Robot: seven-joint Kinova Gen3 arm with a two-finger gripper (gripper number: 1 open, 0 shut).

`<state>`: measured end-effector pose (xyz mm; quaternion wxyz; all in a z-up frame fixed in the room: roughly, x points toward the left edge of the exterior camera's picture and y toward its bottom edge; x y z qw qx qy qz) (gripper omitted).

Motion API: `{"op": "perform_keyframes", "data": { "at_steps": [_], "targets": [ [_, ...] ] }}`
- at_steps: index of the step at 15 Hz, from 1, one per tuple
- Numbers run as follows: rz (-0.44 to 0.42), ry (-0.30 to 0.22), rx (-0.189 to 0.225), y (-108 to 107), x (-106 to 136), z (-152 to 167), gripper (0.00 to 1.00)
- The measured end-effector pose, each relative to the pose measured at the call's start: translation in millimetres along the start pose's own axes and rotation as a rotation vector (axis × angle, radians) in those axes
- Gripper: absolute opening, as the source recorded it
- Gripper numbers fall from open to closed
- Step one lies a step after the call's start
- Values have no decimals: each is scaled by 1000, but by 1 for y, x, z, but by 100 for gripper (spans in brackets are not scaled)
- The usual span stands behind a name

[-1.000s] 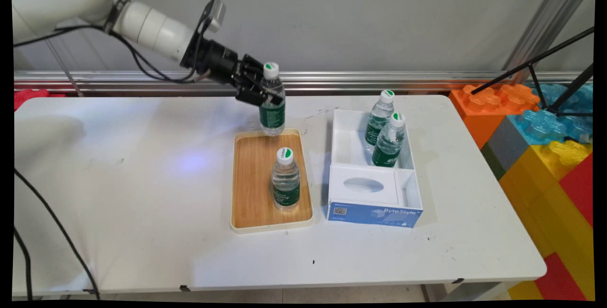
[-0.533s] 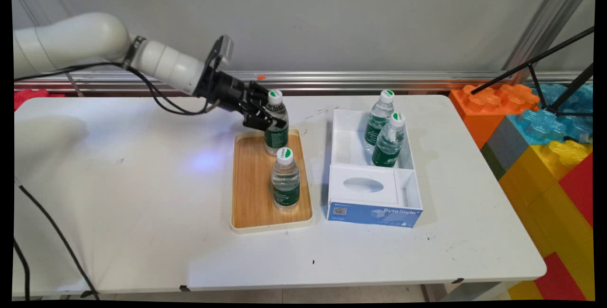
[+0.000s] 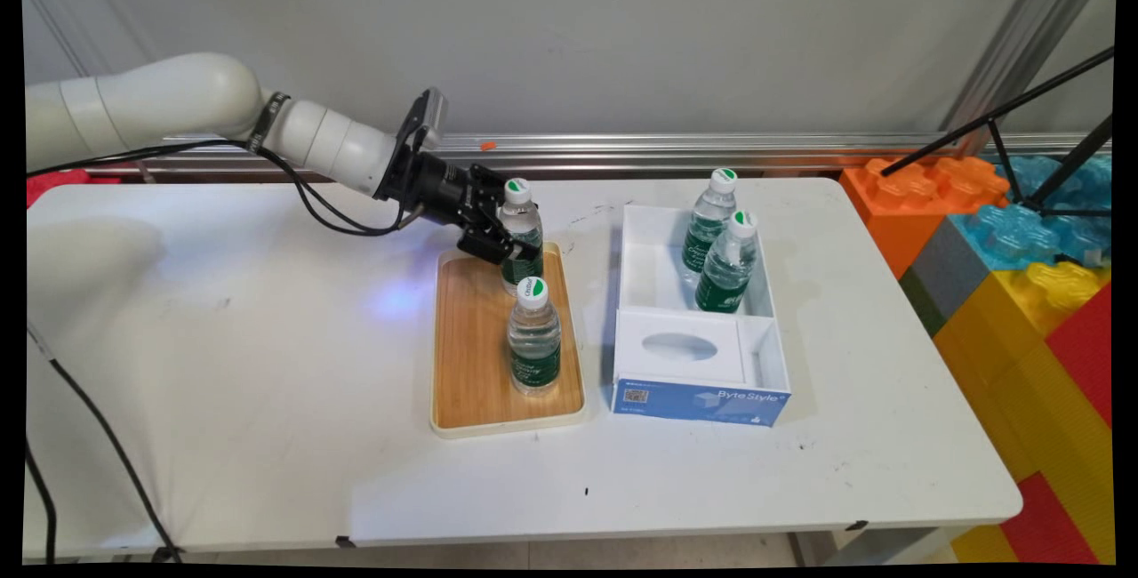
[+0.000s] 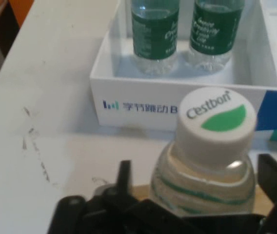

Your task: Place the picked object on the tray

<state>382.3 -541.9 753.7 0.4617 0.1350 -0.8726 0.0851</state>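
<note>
One clear green-labelled bottle (image 3: 522, 236), white-capped

table (image 3: 267, 382): white, scuffed with dark marks
tray (image 3: 467, 342): wood-faced with cream rim, on the table
bottle on tray (image 3: 533, 338): upright, green label, white cap
box (image 3: 702, 382): white with blue front, just right of the tray
bottles in box (image 3: 722, 249): two, upright, far compartment
blocks (image 3: 1022, 240): large coloured bricks, right of table
</note>
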Motion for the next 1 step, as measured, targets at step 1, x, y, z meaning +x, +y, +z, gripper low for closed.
{"op": "perform_keyframes", "data": {
  "at_steps": [1],
  "targets": [
    [-2,-2,1,0,-2,-2,100]
  ]
}}
